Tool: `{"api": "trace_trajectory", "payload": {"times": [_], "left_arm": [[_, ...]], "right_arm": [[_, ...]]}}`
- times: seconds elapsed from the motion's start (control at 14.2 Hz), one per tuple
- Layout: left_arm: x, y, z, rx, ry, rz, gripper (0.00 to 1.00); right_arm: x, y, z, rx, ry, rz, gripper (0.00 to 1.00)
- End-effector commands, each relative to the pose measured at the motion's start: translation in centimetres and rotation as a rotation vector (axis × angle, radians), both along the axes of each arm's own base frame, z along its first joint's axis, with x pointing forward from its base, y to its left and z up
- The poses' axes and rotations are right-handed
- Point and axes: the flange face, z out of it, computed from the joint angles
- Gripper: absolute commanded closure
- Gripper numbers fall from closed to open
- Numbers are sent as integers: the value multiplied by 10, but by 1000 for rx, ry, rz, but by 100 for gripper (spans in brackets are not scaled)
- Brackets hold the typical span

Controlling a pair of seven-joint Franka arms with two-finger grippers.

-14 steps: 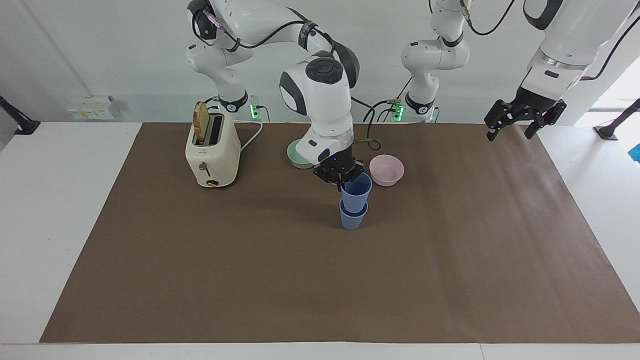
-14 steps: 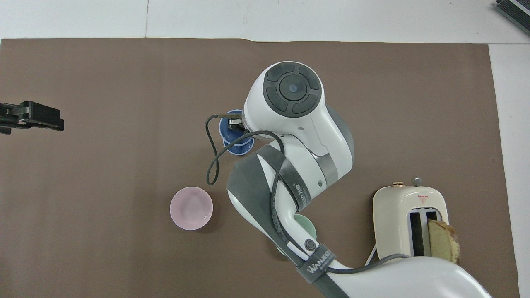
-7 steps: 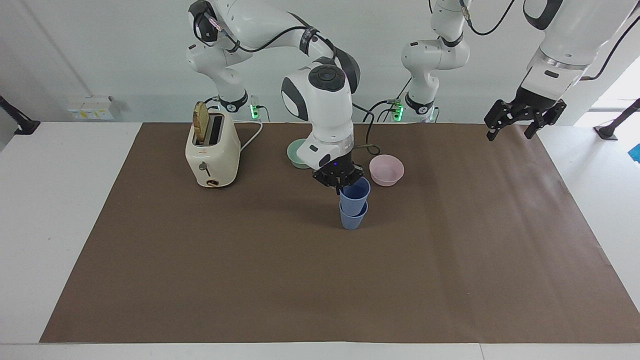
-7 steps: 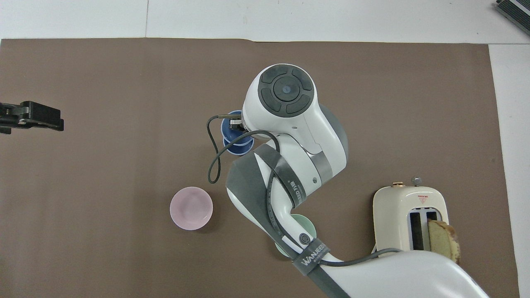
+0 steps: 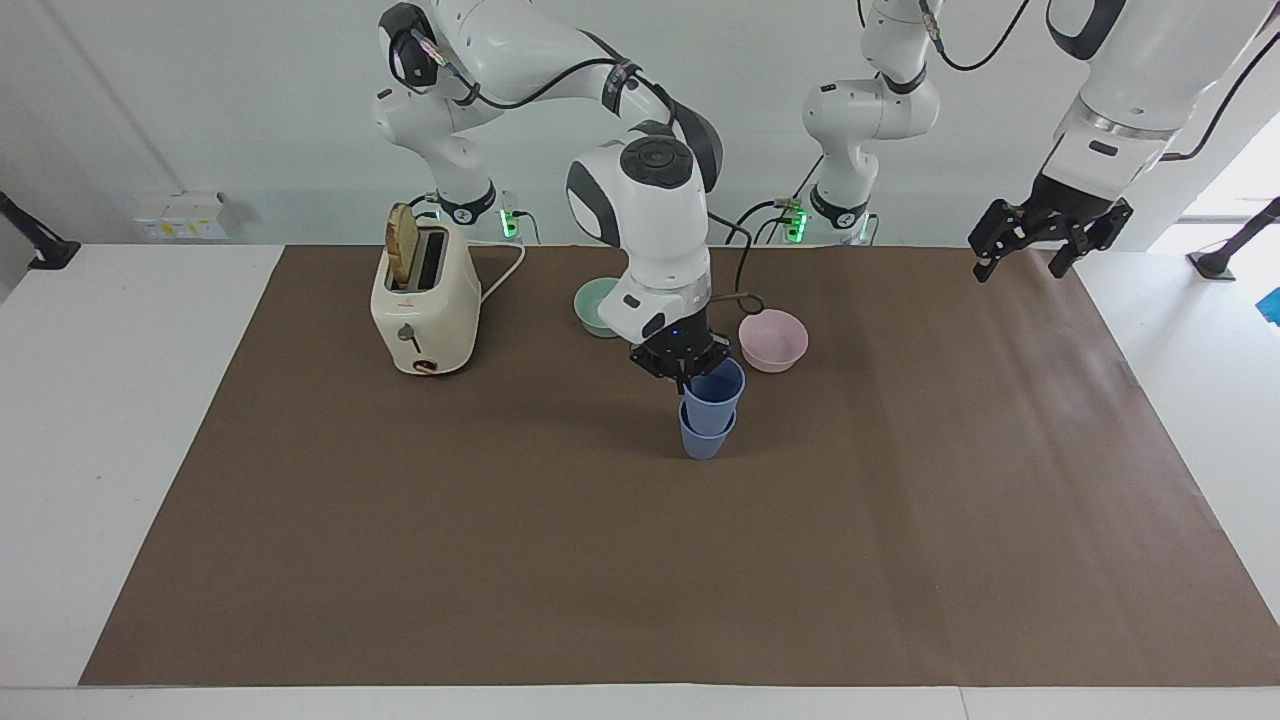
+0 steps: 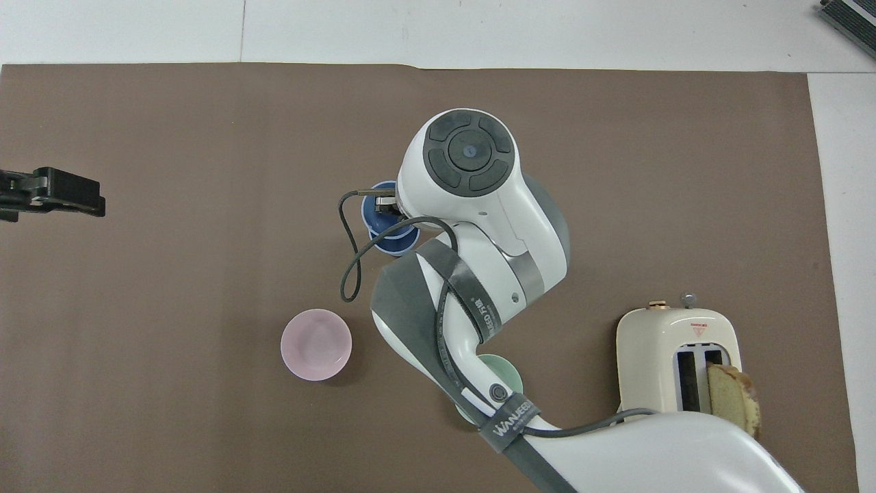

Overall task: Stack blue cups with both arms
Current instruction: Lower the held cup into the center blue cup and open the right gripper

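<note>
Fingers of the right gripper [image 5: 686, 372] are clamped on the rim of the upper blue cup [image 5: 713, 385], which has sunk deeper into the lower blue cup [image 5: 704, 437] than a second ago; the lower one stands on the brown mat [image 5: 500, 560] near the pink bowl [image 5: 773, 339]. Its arm has drawn slightly back toward the robots, wrist pointing straight down over the stack. At the left arm's end of the mat the left gripper [image 5: 1022, 262] still hangs high, fingers apart.
</note>
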Motion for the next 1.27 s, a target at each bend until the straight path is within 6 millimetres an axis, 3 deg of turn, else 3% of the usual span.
{"api": "trace_trajectory", "payload": {"times": [0.0,1.2], "left_arm": [[-4,4,2,8,7,-4,0],[-4,4,2,8,7,-4,0]], "right_arm": [[0,3,-2,-1,-13,-23,100],[-13,3,-32,-13,27,-7,99]]}}
